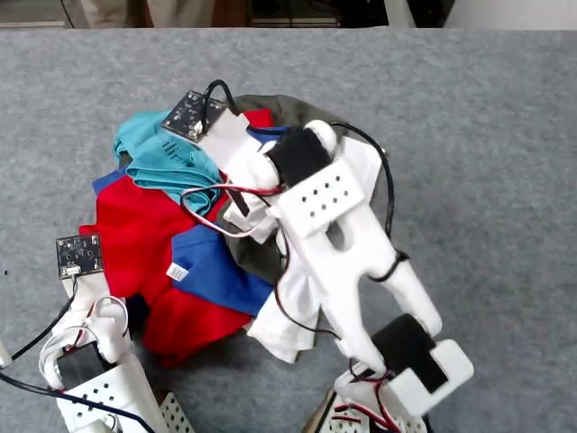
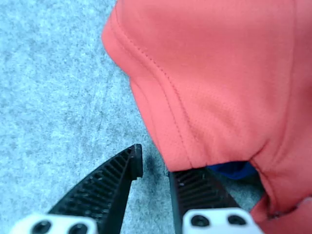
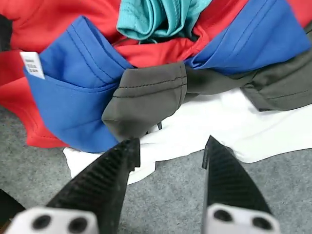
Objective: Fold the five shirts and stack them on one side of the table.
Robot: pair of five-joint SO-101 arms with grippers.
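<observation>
Several shirts lie in a heap left of the table's middle: teal [image 1: 167,162], red [image 1: 135,225], blue [image 1: 216,271], white [image 1: 288,311] and dark grey [image 1: 270,106]. My right arm [image 1: 325,207] stretches over the heap. Its gripper [image 3: 172,146] is open and empty well above the white shirt [image 3: 219,122] and a folded corner of the dark grey shirt [image 3: 146,97]. Beyond lie the blue shirt [image 3: 73,92] and the teal one [image 3: 156,17]. My left gripper [image 2: 155,165] is narrowly open at the red shirt's [image 2: 209,73] near edge. The hem touches one fingertip [image 2: 187,183].
The table [image 1: 478,135] has a grey felt-like cover, with wide free room on the right and at the back. My left arm [image 1: 95,347] stands at the front left, its cables trailing beside it. A white label [image 3: 31,63] sticks out of the blue shirt.
</observation>
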